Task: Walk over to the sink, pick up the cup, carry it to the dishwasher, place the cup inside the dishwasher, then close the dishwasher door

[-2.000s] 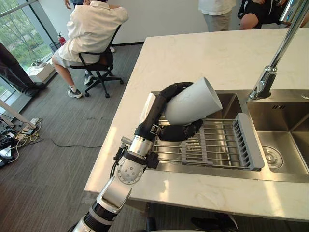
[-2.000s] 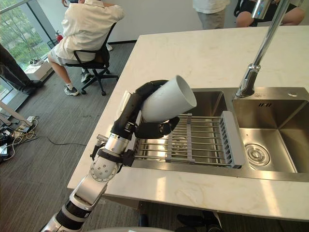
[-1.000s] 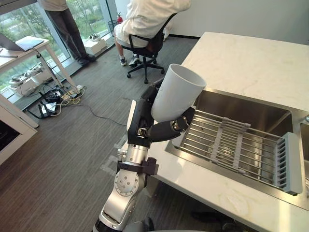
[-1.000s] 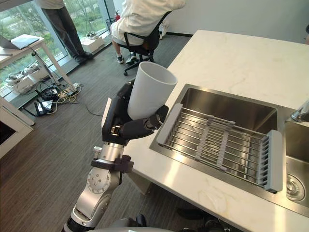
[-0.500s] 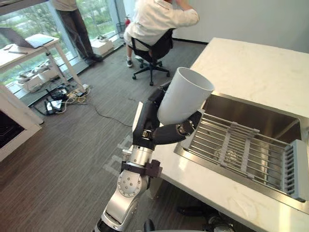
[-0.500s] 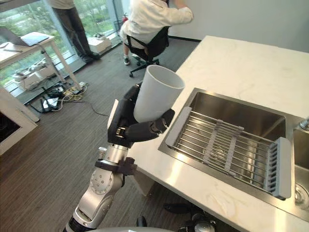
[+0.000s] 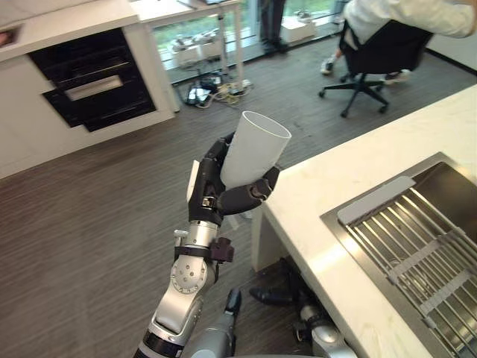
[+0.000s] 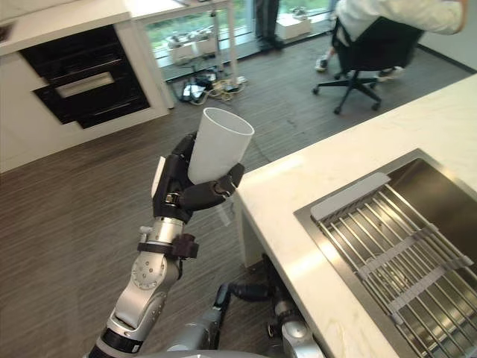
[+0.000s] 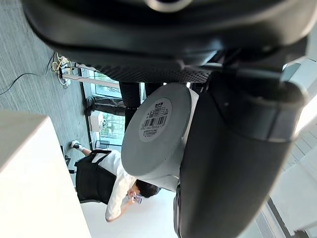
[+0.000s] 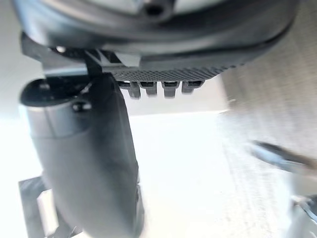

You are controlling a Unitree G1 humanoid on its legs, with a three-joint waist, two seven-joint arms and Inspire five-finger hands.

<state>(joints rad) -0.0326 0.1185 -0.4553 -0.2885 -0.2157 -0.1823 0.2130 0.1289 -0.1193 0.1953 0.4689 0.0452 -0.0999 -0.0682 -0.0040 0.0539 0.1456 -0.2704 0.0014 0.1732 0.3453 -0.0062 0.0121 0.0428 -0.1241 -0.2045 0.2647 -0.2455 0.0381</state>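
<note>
l arm [image 7: 182,287] upright, l hand [image 7: 209,188] fingers curled in grip, r hand [image 10: 81,163] thumb out

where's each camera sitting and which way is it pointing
Left eye view: on the head, looking down at the tall white plastic cup gripped in the left hand, by the white marble counter.
Right eye view: beside it, same scene slightly offset; left arm shows.
Left wrist view: on that wrist, facing the cup's base past the thumb.
Right wrist view: on that wrist, right hand over a pale blur.
Shared: eye views and left wrist view show the cup.
</note>
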